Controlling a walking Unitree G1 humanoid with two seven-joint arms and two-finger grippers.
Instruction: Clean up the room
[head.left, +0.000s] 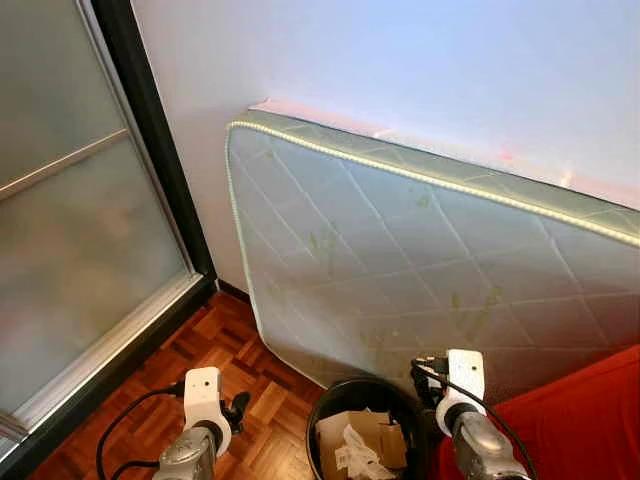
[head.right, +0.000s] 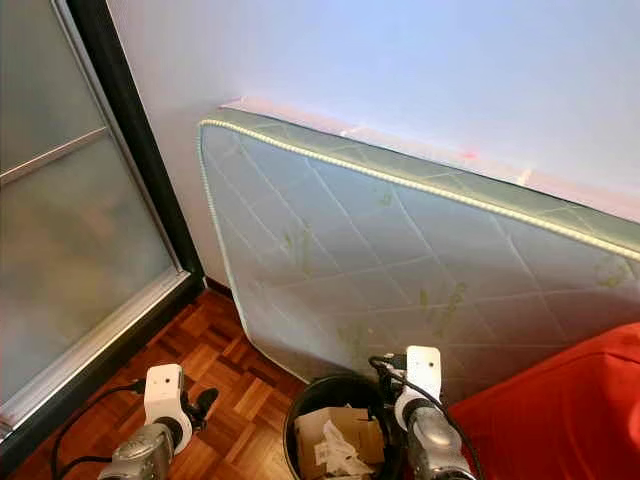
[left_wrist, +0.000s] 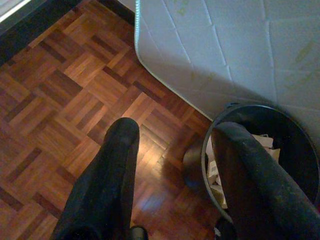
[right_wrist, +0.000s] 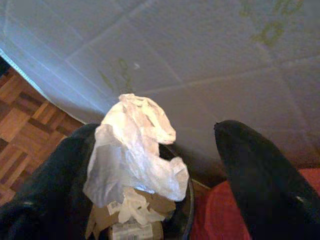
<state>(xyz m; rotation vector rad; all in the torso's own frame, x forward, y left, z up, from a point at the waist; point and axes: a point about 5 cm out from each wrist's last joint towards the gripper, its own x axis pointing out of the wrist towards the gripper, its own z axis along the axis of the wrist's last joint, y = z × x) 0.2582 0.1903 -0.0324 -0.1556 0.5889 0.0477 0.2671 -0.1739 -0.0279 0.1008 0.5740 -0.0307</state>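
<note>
Two tools flank my black bin (head.left: 330, 405): the right tool (right_wrist: 150, 165), fingers spread, has crumpled white paper (right_wrist: 135, 150) against one finger above it; the left tool (left_wrist: 175, 165) hangs open over parquet (left_wrist: 65, 100).

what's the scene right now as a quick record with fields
place: room corner with parquet floor, frosted sliding door on the robot's left
mattress: quilted, leaning on its edge against the white wall
bin: black, round, at the mattress's foot, holding cardboard and paper
red fabric: on the robot's right
right claw: above the bin, fingers apart, crumpled white paper lying against one finger
left claw: open, above bare floor beside the bin
task state: paper over the bin, not yet dropped in
</note>
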